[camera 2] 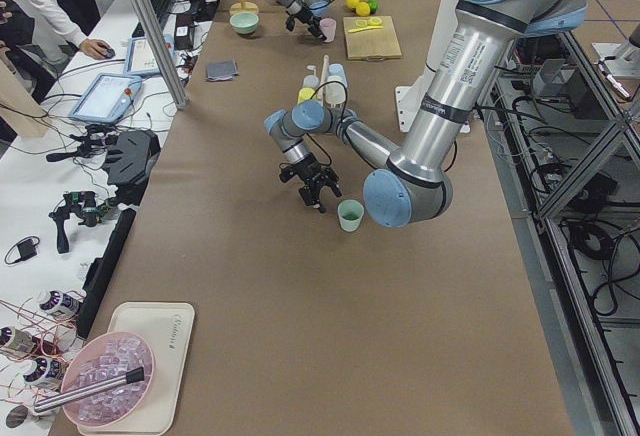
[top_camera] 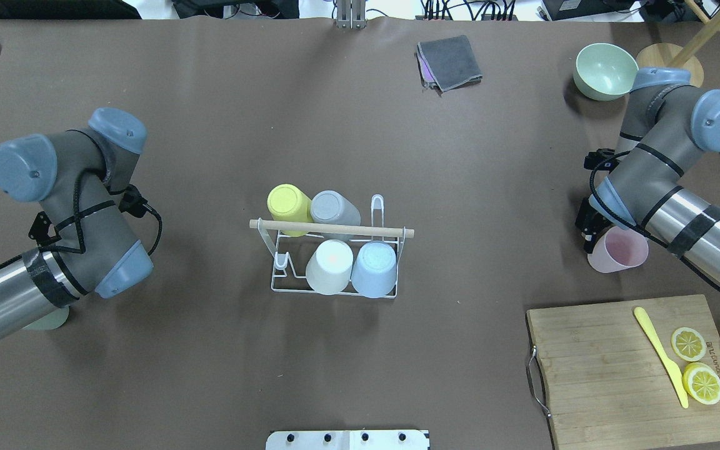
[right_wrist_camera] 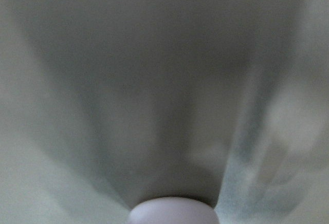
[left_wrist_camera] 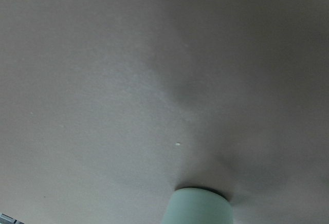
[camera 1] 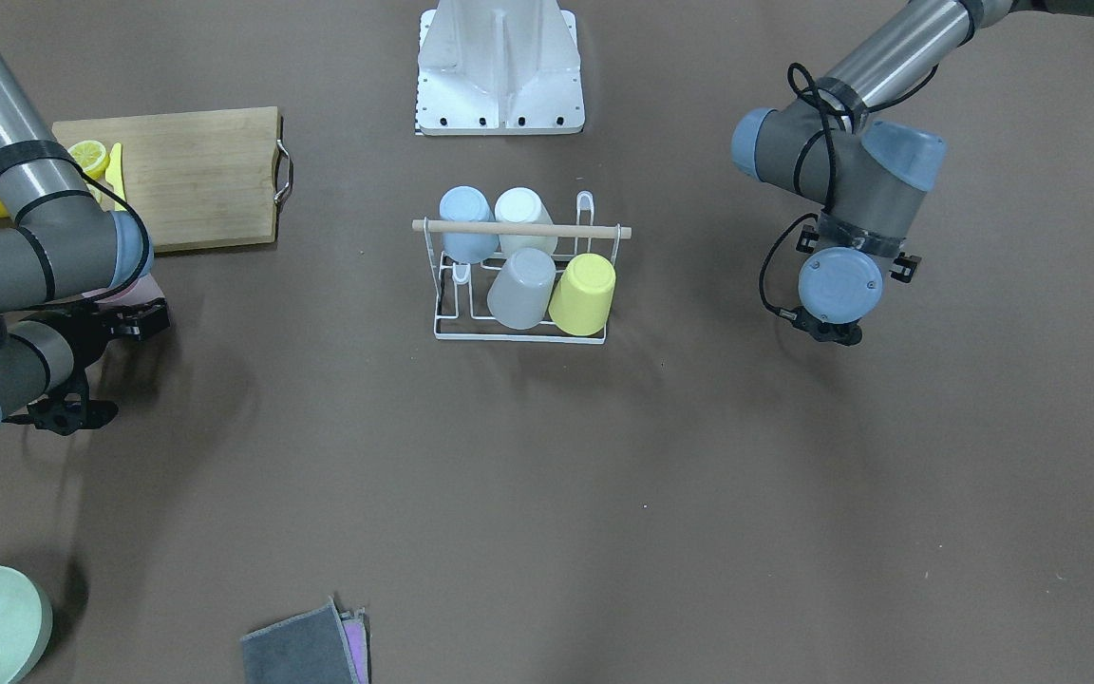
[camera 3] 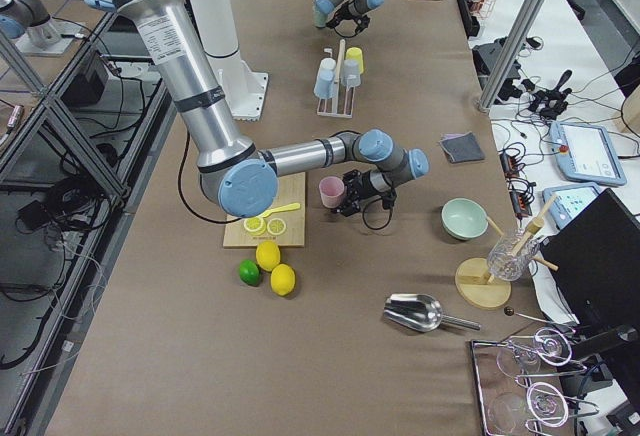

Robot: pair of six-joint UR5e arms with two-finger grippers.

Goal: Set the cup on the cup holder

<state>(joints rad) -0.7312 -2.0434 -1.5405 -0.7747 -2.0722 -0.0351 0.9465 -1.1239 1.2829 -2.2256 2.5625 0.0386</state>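
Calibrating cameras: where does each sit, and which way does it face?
Front-facing: across the table, looking steeply down at cup holder; left arm, right arm, base.
Overhead: behind robot, looking forward-down; both arms.
Exterior left: table's left end, looking along; left arm nearest.
Exterior right: opposite end; right arm nearest.
Left wrist: faces tabletop, green cup at bottom; no arm.
Right wrist: blurred, pink cup at bottom; no arm.
Shared: overhead and front-facing both show cup holder, mirrored.
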